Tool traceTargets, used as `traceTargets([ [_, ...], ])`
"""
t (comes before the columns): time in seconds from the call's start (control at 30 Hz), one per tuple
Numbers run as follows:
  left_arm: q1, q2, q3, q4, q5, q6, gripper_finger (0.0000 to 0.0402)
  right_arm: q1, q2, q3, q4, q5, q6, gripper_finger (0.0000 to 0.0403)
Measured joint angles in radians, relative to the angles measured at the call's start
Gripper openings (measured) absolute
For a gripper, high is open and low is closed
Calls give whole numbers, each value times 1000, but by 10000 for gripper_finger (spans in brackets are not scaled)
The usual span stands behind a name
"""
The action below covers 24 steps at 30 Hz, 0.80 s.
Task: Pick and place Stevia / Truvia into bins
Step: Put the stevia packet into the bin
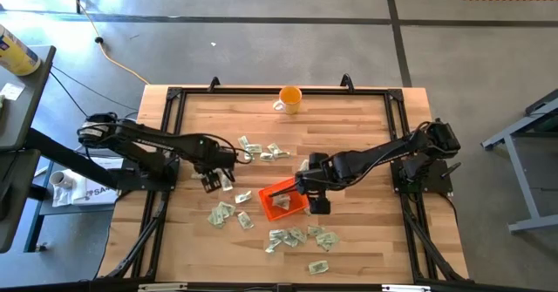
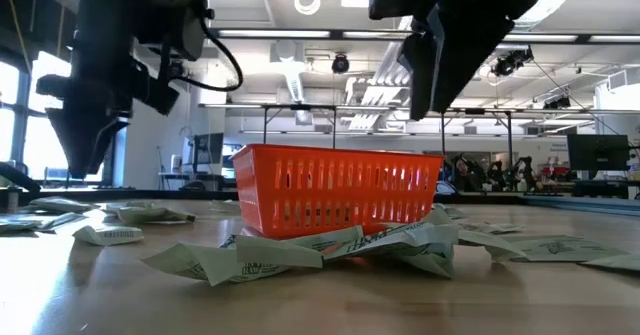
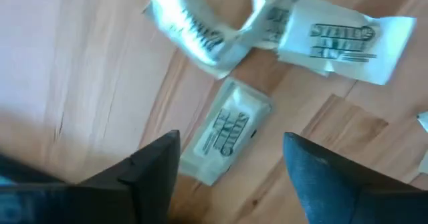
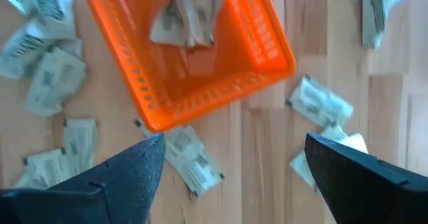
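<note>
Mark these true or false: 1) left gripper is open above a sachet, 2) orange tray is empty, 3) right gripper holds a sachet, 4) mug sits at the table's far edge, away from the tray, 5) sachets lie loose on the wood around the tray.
1) True. The left gripper is open, fingers either side of a sachet lying on the table.
2) False. The orange tray already holds at least one sachet.
3) False. The right gripper is open over the tray's edge with nothing between its fingers.
4) True. The mug stands near the far edge, apart from the tray.
5) True. Loose sachets lie scattered beside the tray.
</note>
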Motion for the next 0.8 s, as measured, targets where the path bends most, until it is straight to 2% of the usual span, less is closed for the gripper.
traceTargets([
  [0.17, 0, 63, -4, 34, -5, 96, 314, 2, 0, 0, -35, 24, 20, 349],
  [0.37, 2, 147, -56, 39, -8, 148, 272, 2, 0, 0, -97, 26, 82, 347],
  [0.53, 2, 175, -66, 58, 7, 149, 217, 2, 0, 0, -126, 28, 108, 346],
  [0.8, 2, 176, -5, 62, 22, 129, 100, 2, 0, 0, -160, 28, 110, 346],
])
